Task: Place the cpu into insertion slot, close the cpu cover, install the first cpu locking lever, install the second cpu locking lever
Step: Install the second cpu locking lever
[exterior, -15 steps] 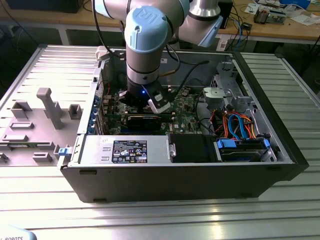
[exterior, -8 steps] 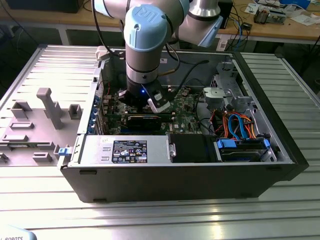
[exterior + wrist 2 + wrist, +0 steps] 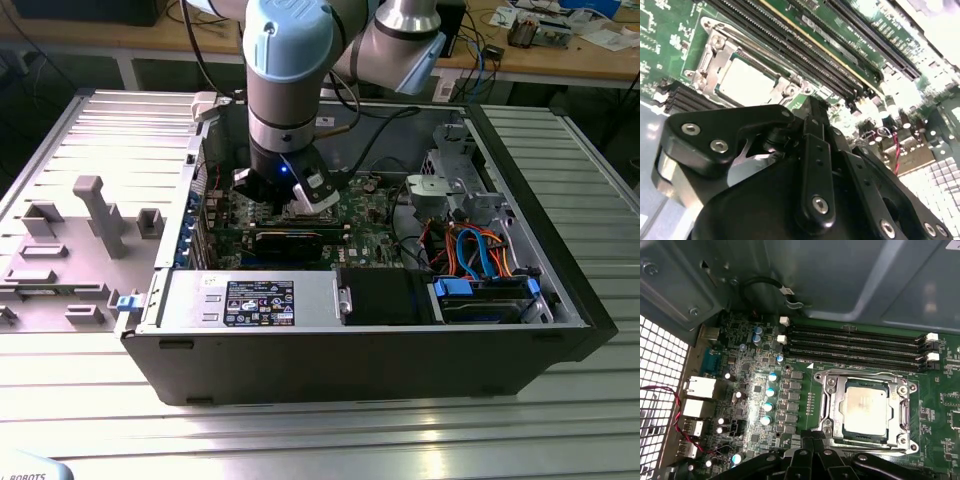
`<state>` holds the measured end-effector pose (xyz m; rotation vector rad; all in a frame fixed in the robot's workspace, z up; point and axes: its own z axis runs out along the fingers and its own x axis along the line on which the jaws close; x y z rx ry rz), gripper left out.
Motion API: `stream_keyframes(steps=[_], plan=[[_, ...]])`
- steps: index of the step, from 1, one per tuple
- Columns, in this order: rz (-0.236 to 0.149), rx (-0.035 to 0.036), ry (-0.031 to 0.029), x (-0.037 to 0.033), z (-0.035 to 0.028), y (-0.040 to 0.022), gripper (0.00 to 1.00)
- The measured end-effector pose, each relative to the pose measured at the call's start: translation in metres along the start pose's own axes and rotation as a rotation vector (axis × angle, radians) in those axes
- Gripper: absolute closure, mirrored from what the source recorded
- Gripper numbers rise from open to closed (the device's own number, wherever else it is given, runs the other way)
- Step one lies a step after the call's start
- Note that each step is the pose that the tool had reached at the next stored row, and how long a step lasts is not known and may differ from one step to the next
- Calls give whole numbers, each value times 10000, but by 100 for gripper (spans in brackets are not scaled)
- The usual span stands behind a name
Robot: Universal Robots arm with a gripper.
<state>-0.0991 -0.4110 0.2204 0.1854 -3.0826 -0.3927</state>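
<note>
- A robot arm reaches down into an open computer case (image 3: 560, 290) that lies on its side on a ribbed metal table (image 3: 300, 440).
- In the exterior view, the gripper (image 3: 290, 195) hangs low over the green circuit board (image 3: 375, 235), toward the exterior view's left part of the case and on its far half.
- In the first wrist view, the cpu (image 3: 866, 409) sits flat in the insertion slot (image 3: 830, 412), its silvery top facing up.
- The cpu cover (image 3: 902, 415) lies closed around the chip as a silver frame, with the chip showing through its square window.
- The black gripper linkage (image 3: 810, 462) sits just beside the socket's edge, apart from the chip and not over it.
- In the second wrist view, the same socket (image 3: 715, 75) and chip (image 3: 745, 82) lie just beyond the gripper body (image 3: 805, 165).
- The fingertips are shut and grasp nothing.
- Long black memory slots (image 3: 855, 345) run alongside the socket, between it and the grey case wall (image 3: 840, 275).
</note>
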Motion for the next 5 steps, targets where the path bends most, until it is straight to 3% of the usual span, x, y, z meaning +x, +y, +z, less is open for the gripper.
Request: stream_keyframes(steps=[5], plan=[[1,1,0,1,-4,1,89]])
